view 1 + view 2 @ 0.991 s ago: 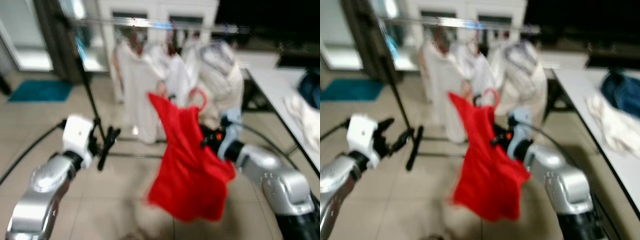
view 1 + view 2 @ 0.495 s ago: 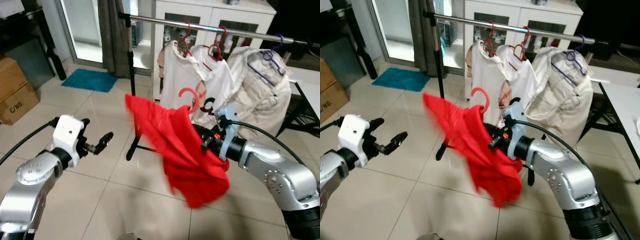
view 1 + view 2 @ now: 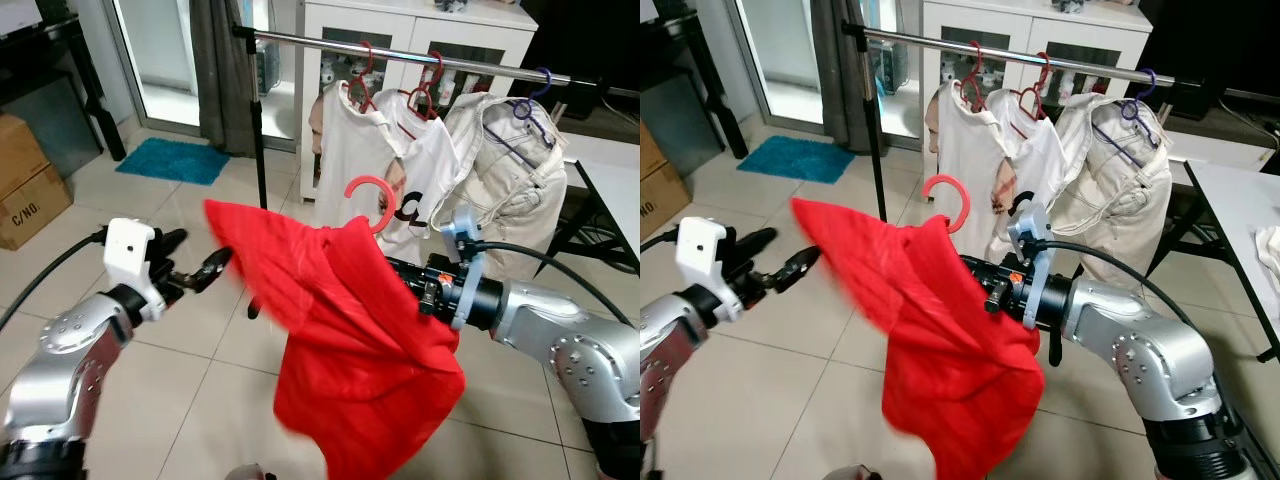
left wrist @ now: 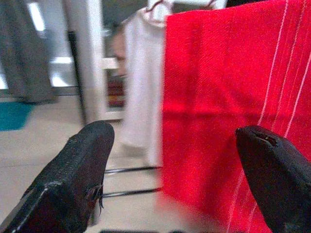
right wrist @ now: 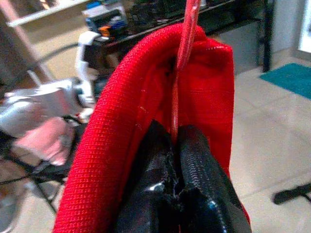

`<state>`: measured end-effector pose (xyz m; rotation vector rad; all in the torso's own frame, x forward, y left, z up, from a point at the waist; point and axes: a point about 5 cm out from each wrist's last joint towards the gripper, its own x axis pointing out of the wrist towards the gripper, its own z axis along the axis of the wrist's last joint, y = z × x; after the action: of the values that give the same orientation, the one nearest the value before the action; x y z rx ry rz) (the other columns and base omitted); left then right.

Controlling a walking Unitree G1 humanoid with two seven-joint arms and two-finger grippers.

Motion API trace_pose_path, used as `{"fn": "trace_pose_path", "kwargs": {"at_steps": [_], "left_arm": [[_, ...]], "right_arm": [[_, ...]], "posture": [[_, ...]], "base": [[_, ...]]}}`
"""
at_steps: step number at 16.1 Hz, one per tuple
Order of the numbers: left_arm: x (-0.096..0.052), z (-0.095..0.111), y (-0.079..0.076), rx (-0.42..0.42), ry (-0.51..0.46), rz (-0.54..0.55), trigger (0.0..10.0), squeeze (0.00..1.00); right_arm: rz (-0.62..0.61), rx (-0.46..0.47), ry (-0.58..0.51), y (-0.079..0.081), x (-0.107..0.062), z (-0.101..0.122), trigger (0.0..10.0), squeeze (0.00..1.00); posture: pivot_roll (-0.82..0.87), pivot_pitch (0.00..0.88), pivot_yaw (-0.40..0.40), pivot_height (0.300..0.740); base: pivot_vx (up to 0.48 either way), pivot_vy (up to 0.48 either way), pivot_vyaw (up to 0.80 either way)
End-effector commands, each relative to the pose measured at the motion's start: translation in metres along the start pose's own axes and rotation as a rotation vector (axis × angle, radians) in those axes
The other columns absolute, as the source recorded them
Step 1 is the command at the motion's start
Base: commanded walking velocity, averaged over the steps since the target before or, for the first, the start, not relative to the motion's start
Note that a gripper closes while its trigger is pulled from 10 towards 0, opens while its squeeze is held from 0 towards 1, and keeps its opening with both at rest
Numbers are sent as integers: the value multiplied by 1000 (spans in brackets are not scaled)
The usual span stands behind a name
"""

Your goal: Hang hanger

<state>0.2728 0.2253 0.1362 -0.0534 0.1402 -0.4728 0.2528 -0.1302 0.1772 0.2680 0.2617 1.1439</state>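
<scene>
I looked over a pale tiled floor (image 3: pixel 180 400). A white cabinet (image 3: pixel 420 40) stood behind, a dark curtain (image 3: pixel 215 70) and a teal mat (image 3: pixel 172 160) at left, a cardboard box (image 3: pixel 25 190) nearer, a white table (image 3: pixel 1240 220) right.

the draped cloth garment (image 3: pixel 360 350) is bright red with thin pale stripes, on a red plastic hanger hook (image 3: pixel 368 193). the hanging shirts (image 3: pixel 375 165) are white, the jacket (image 3: pixel 505 190) beige. the small floor mat (image 3: pixel 172 160) is teal.

White shirts (image 3: pixel 375 150), beige jacket (image 3: pixel 505 170), teal mat (image 3: pixel 172 160).
</scene>
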Motion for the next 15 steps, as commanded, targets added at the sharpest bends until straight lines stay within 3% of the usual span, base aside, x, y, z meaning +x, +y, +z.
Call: {"fn": "trace_pose_path", "kwargs": {"at_steps": [1,3,4,5,6,15], "left_arm": [[4,1,-2,-32,-3,-41,10000,0],[9,-18,-5,-31,93,-100,10000,0],[13,-22,-3,-48,100,-92,4471,0],[14,-23,-3,-50,105,-101,1412,0],[15,-24,-5,-53,110,-125,0,0],[18,-21,-9,-108,66,-205,0,0]], "right_arm": [[30,-30,-30,4,-4,11,10000,0],[66,-22,-25,8,-3,11,10000,0],[80,-12,-29,9,-3,11,10000,0],[83,-12,-28,10,-3,11,10000,0],[89,-8,-26,11,-4,11,10000,0],[88,0,-25,12,-6,12,10000,0]], "posture": [[-23,0,-37,740],[-24,0,-35,740],[-26,0,-35,740],[-26,0,-35,740],[-28,0,-32,740],[-31,0,-31,740]], "base": [[0,0,0],[0,0,0],[0,0,0],[0,0,0],[0,0,0],[0,0,0]]}}
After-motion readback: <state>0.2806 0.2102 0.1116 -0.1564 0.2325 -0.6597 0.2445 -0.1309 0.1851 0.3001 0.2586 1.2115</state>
